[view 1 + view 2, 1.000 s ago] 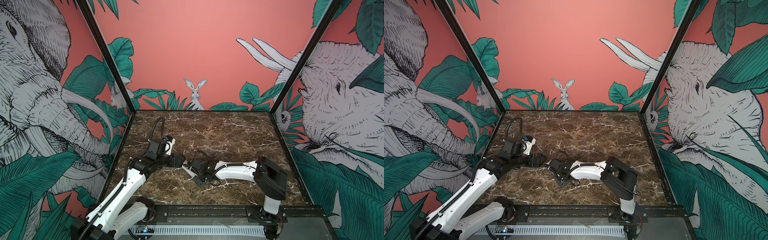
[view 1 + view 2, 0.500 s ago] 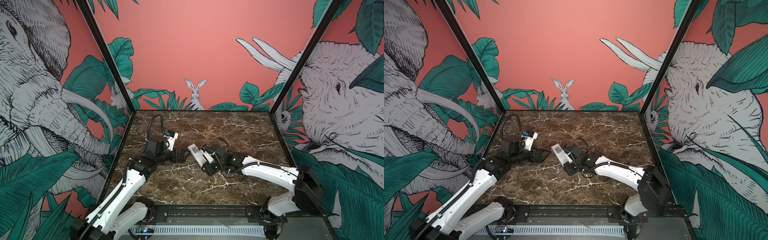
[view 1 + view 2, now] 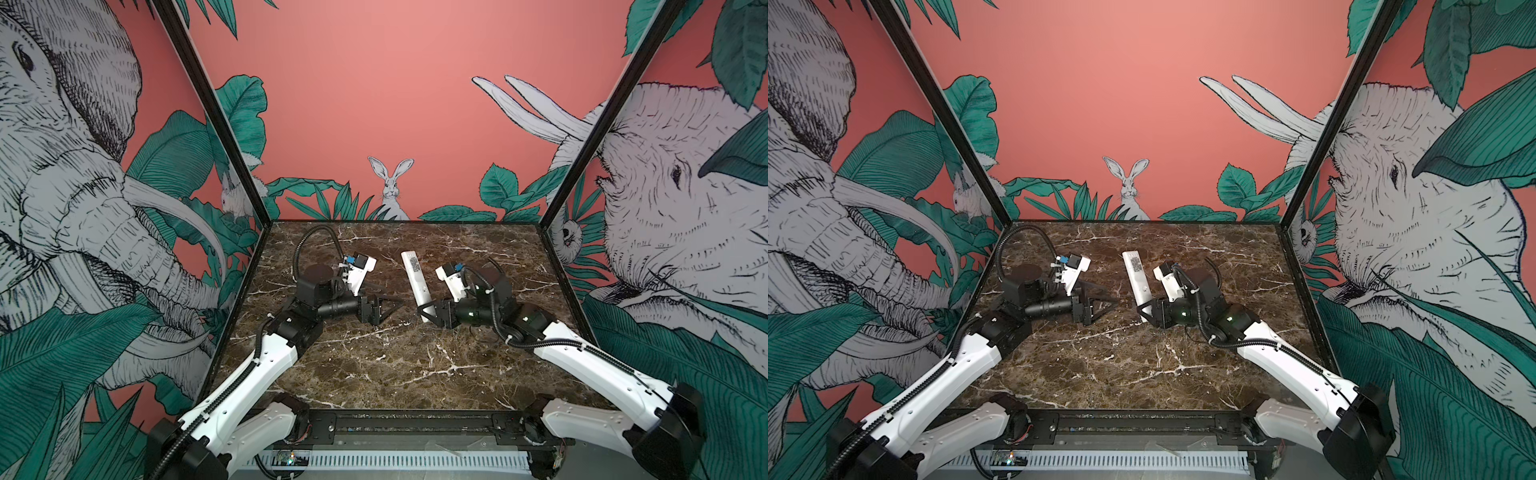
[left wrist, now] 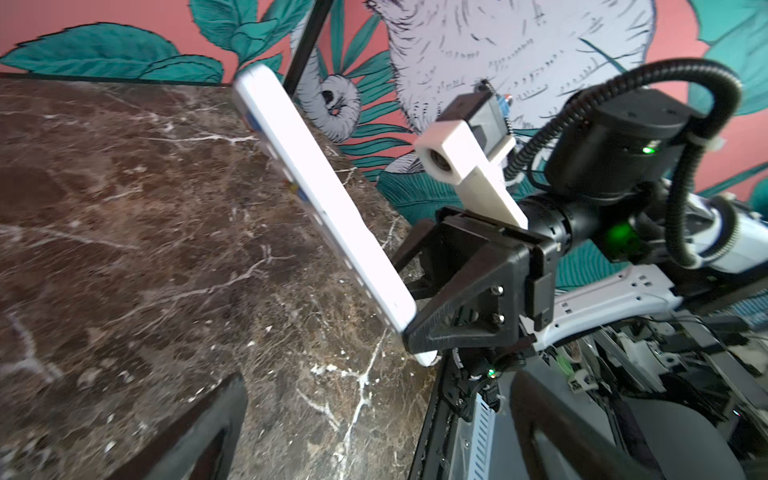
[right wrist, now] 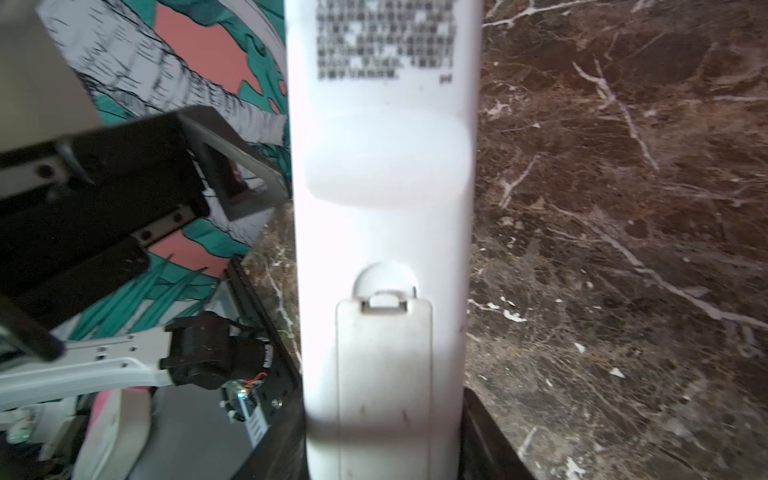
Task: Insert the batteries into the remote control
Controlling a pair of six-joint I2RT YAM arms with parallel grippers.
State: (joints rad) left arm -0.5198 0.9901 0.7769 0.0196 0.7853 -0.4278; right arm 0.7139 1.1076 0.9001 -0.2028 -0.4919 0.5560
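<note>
Clearance between my two hands is what the coming move turns on. My right hand is clenched on the near end of the remote control, with one jaw on each long edge. The slim white bar runs away from that hand toward the back wall, so its long axis lies roughly front to back. Its far end is tilted upward, and it looks clear of the counter. The printed back faces up in both top views, and the buttons face down toward the marble in the left wrist view.

My left hand is released, its jaws spread wide and holding nothing. It sits just beside the remote on the left, and its fingertips point across at the bar's lower half without touching it. It is the nearer free hand, and I judge it should work on the back face while the right only steadies.

In the right wrist view the battery cover sits latched in place near the gripped end, with its tab toward the label. By my reading the compartment has yet to be opened, so loading has not started. I cannot find the batteries in any view, so I cannot say where they lie.

The counter is dark brown marble with white veining, and I see nothing loose on it. Walls painted with pink jungle scenes, elephants and a rabbit, close in three sides.
</note>
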